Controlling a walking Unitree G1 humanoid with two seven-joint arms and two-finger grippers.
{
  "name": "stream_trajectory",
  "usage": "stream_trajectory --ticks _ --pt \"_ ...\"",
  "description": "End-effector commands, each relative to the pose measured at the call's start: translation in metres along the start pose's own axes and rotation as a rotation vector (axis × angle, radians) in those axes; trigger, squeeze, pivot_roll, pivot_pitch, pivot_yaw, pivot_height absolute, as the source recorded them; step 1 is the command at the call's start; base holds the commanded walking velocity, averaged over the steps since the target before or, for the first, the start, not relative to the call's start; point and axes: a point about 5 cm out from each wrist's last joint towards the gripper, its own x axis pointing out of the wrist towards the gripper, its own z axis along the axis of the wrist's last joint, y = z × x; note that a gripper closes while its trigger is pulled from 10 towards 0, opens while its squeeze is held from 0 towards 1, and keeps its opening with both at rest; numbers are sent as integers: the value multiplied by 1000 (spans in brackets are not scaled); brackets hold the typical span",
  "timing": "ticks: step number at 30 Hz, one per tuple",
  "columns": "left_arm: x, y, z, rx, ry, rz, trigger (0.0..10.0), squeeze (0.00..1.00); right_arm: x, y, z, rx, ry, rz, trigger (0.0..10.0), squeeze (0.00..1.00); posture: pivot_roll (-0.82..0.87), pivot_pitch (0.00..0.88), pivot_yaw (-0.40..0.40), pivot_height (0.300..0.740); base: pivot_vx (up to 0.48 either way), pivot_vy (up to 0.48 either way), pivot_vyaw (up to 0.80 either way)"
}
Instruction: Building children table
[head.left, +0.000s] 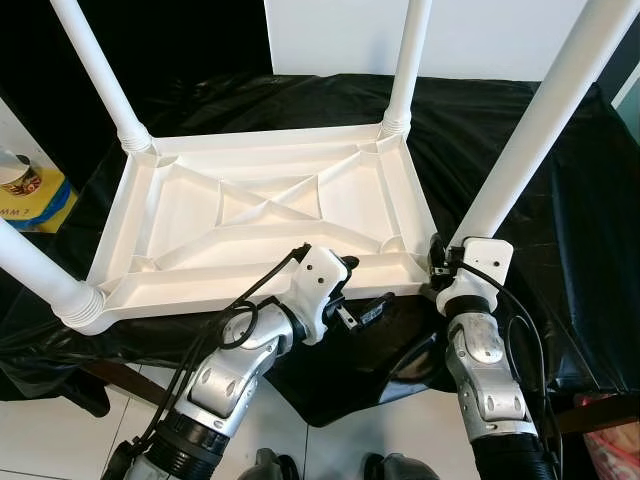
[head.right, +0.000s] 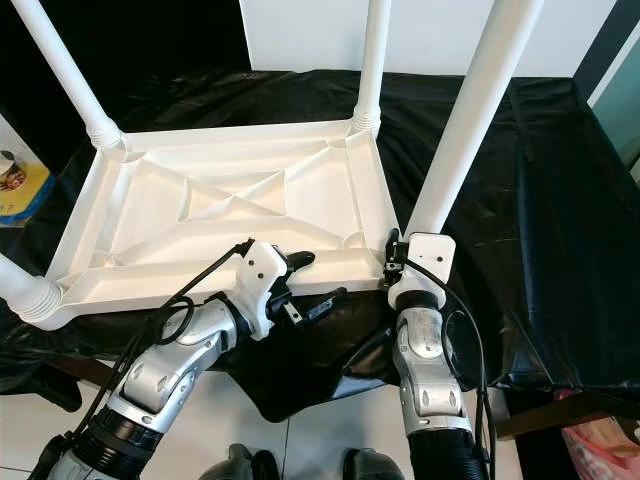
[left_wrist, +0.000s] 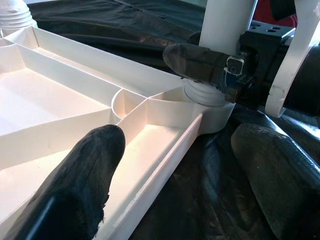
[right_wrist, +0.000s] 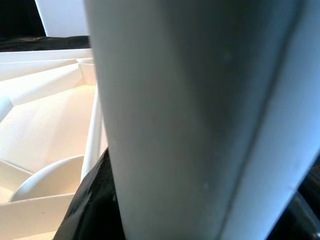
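You see a plain white ribbed plastic tabletop (head.left: 260, 215) with white tubular legs (head.left: 540, 125) on a glossy black plastic sheet (head.left: 500, 120), silver arms with black fingers (left_wrist: 85, 165), a yellow-and-blue box (head.left: 45, 205).

Crinkled black plastic sheet (head.left: 560, 230) covering counter; yellow-blue box (head.left: 45, 200) with small printed cup (head.left: 18, 175) at 9 o'clock; white tiled floor (head.left: 60, 440) at 7.

A black plastic sheet (head.left: 560, 230) is covering the surface, hanging wrinkled over its near edge. White floor tiles (head.left: 60, 440) are showing below. A white panel (head.left: 480, 35) is standing behind, with darkness lying at the far left
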Motion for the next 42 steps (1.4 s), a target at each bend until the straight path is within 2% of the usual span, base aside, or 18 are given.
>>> stream_trajectory --ticks 1,2,6,10,14,16,18,20,21,22,25,28,32,39,40,41,42 --pt "-2 -1 -4 -16 16 -15 10000 0 -7 3 -19 -8 94 8 10000 184 -110 101 2 740 0 0 0" --pt "-2 0 -4 -15 16 -15 10000 0 -7 3 -17 -2 87 17 10000 1000 -112 100 2 740 0 0 0" --pt "-2 1 -4 -14 17 -15 10000 0 -7 2 -13 8 64 38 10000 1000 -114 94 5 740 0 0 0" --pt "-3 0 -3 -8 18 -26 10000 0 -8 -1 -7 14 32 111 10000 1000 -122 91 9 740 0 0 0" --pt "-3 0 -4 -3 19 -32 10000 0 -9 -11 -4 11 18 208 10000 1000 -125 86 12 740 0 0 0" --pt "-3 0 -4 1 20 -37 10000 0 -9 -23 0 -14 1 288 10000 1000 -129 84 16 740 0 0 0" --pt "-3 0 -4 1 20 -37 10000 0 -9 -23 0 -14 1 288 10000 1000 -129 84 16 740 0 0 0" --pt "-2 -2 -4 1 19 -53 10000 0 -6 -31 1 -40 4 392 10000 1000 -138 80 22 740 0 0 0" --pt "-2 -2 -4 1 19 -53 10000 0 -6 -31 1 -40 4 392 10000 1000 -138 80 22 740 0 0 0" --pt "-1 -4 -3 -1 17 -66 10000 0 -1 -35 2 -61 16 490 10000 0 -136 79 23 740 0 0 0" --pt "0 -7 -2 -7 13 -75 10000 0 4 -36 3 -102 6 540 10000 0 -135 80 25 740 0 0 0" --pt "1 -8 -2 -10 12 -78 10000 0 8 -37 4 -104 10 554 10000 0 -134 81 25 740 0 0 0" --pt "1 -11 -1 -12 10 -84 10000 0 21 -34 -3 -138 57 640 10000 0 -125 88 28 740 0 0 0" --pt "0 -11 -1 -13 11 -81 10000 0 25 -29 -5 -153 53 681 10000 0 -114 96 24 740 0 0 0" --pt "0 -10 -1 -15 10 -74 10000 0 25 -28 -6 -157 52 689 4157 0 -112 97 23 740 0 0 0" --pt "-1 -10 0 -18 7 -67 10000 0 24 -27 -8 -156 57 690 0 0 -112 97 23 740 0 0 0" --pt "-1 -11 1 -20 4 -62 10000 0 24 -27 -9 -153 63 688 0 0 -101 101 18 740 0 0 0"
